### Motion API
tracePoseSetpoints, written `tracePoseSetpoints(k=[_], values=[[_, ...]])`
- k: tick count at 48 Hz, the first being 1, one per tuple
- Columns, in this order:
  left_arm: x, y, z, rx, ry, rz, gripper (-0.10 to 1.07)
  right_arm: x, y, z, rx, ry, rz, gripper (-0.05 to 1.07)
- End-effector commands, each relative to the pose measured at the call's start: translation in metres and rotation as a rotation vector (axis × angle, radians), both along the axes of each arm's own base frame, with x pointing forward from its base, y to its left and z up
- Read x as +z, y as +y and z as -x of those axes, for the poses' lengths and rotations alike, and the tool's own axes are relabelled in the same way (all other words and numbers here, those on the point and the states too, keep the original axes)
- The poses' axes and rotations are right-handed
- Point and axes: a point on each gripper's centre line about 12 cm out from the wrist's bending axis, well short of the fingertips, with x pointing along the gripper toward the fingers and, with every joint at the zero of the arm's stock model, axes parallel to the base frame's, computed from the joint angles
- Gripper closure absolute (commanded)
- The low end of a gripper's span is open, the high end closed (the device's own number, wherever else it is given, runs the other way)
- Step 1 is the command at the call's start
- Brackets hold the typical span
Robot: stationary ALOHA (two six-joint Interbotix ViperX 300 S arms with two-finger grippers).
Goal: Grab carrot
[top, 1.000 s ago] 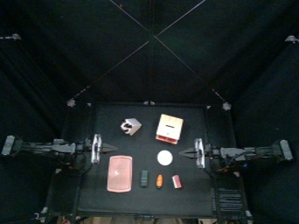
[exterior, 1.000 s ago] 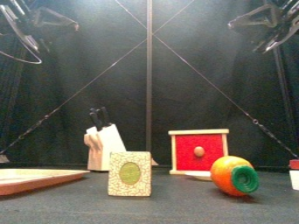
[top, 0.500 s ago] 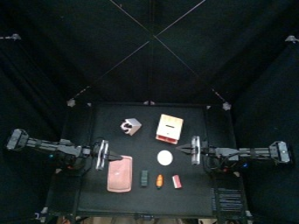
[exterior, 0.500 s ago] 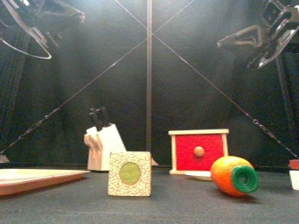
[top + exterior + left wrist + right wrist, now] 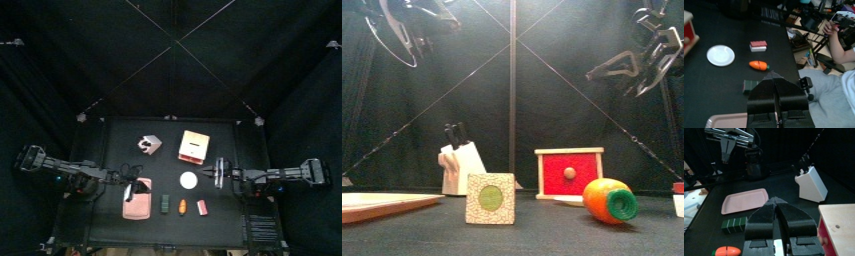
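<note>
The carrot (image 5: 182, 207) is a short orange piece with a green end, lying near the table's front edge between a dark green piece (image 5: 163, 205) and a pinkish-red block (image 5: 202, 207). It also appears as the carrot (image 5: 609, 200), the carrot (image 5: 759, 65) and the carrot (image 5: 727, 251). My left gripper (image 5: 130, 187) hangs shut and empty above the pink slab's (image 5: 135, 199) right edge, left of and behind the carrot; its jaws (image 5: 776, 82) are pressed together. My right gripper (image 5: 221, 176) is shut and empty too, high and to the right of the white disc (image 5: 189, 180).
A red-and-white box (image 5: 197, 146) and a knife block (image 5: 146, 146) stand at the back of the table. The green piece (image 5: 490, 198) stands near the front. A seated person (image 5: 841, 47) is beyond the table's edge in the left wrist view.
Both arms have swung inward toward the table's middle and come lower. The left gripper now sits over the pink slab's edge. Nothing on the table has moved.
</note>
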Motion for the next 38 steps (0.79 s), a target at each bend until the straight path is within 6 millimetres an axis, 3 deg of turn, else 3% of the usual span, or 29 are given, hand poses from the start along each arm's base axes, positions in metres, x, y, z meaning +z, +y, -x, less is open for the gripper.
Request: tracePoseSetpoints(k=[1,13,24,30,38], values=[[0.001,-0.007,-0.023,0.01,0.039,0.056,0.99,0.002,0.0,0.001,-0.006,-0.005,-0.008,0.99],[-0.012,-0.022,-0.071,-0.033,0.167,0.063,0.99,0.002,-0.002,0.006,-0.025,-0.003,-0.042,0.99],[-0.027,-0.028,-0.115,-0.013,0.17,0.073,0.99,-0.006,-0.002,0.008,-0.027,0.067,-0.068,0.99],[-0.038,-0.032,-0.137,0.038,0.185,0.159,0.99,-0.01,-0.002,0.009,-0.03,0.096,-0.084,0.99],[-0.047,-0.037,-0.152,0.085,0.222,0.263,0.98,-0.014,-0.002,0.012,-0.034,0.137,-0.111,0.99]])
